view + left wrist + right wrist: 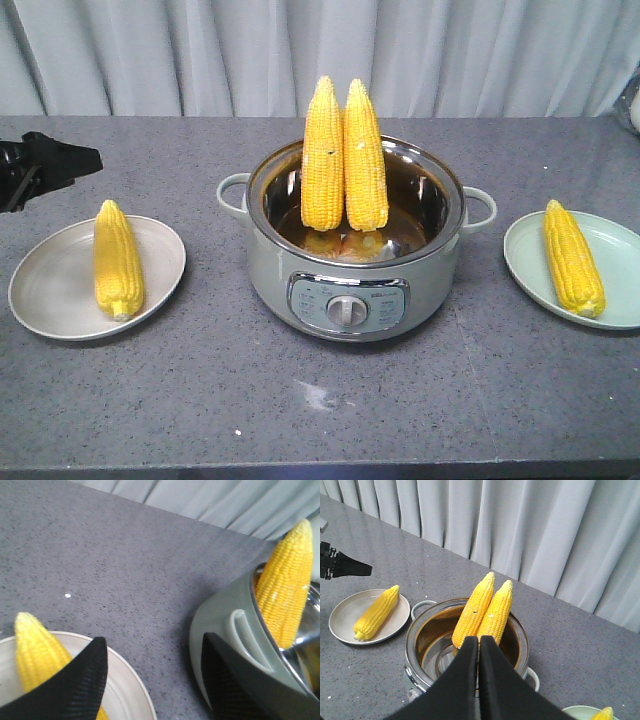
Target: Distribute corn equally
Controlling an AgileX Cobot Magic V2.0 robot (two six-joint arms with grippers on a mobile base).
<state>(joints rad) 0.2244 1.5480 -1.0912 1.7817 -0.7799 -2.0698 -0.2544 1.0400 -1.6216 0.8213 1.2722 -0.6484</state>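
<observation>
Exterior front-facing view: a round grey-green electric cooking pot with a polished steel inner bowl stands at the centre of the speckled grey countertop. Two bright yellow husked corn cobs stand upright inside it, tips up, touching side by side and leaning on the rear rim: the left cob and the right cob. A third cob lies on a round beige plate left of the pot. A fourth cob lies on a round pale green plate to the right. The black left gripper hovers behind the beige plate, fingers spread apart, holding nothing. The black right gripper is held high, out of this view, fingers pressed together, empty.
</observation>
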